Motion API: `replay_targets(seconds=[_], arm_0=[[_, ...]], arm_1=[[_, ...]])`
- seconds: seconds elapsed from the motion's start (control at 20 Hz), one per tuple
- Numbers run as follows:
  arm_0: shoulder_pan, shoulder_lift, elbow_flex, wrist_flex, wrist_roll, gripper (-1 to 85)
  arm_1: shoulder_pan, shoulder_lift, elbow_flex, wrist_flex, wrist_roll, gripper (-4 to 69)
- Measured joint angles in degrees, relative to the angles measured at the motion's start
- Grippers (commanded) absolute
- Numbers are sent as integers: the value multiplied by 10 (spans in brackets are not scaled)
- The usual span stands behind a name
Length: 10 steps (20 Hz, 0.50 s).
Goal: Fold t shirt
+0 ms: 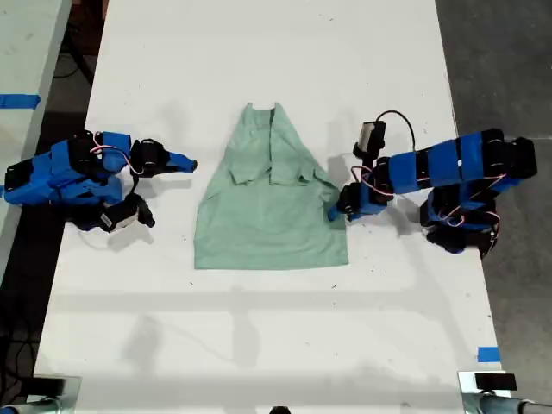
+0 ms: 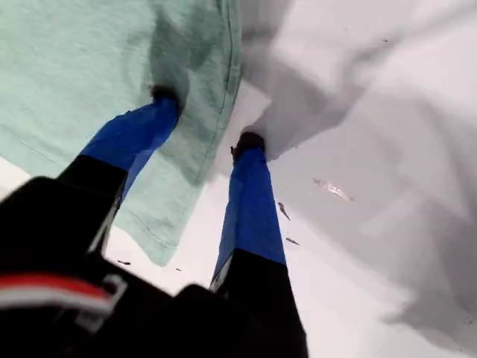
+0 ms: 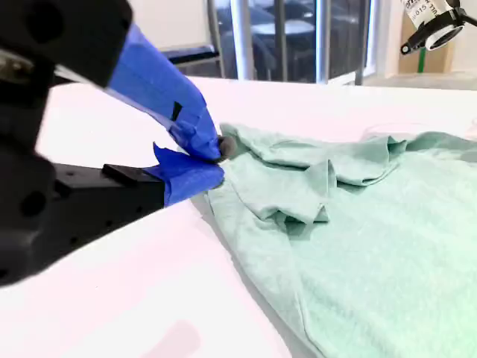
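Observation:
The pale mint-green t shirt (image 1: 272,216) lies flat in the middle of the white table (image 1: 259,345), neck towards the far end, both sleeves folded in over its chest. My first gripper (image 1: 338,207) is at the shirt's edge on the exterior view's right. It is open: one blue finger (image 2: 138,134) presses on the cloth (image 2: 74,74), the other (image 2: 250,194) stands on bare table just past the hem. My second gripper (image 1: 188,162) is on the exterior view's left, shut on nothing, a short way off the shirt (image 3: 373,246). Its tips (image 3: 220,153) meet.
Blue tape marks (image 1: 488,354) sit near the table's front corner on the exterior view's right, and another (image 1: 17,100) on a neighbouring table at that view's left. Dark floor borders both long table edges. Clamps (image 1: 487,384) stand at the front corners.

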Motion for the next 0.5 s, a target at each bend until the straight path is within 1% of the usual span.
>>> replay_targets(seconds=[0.15,0.3,0.4,0.5], arm_0=[[0,0,0,0,0,-2],[0,0,0,4,0,-2],[1,0,0,4,0,-2],[1,0,0,4,0,-2]], arm_1=[[0,8,15,-20,7,16],[0,8,14,-22,7,16],[0,8,-19,7,-2,16],[-2,8,-88,47,-26,16]])
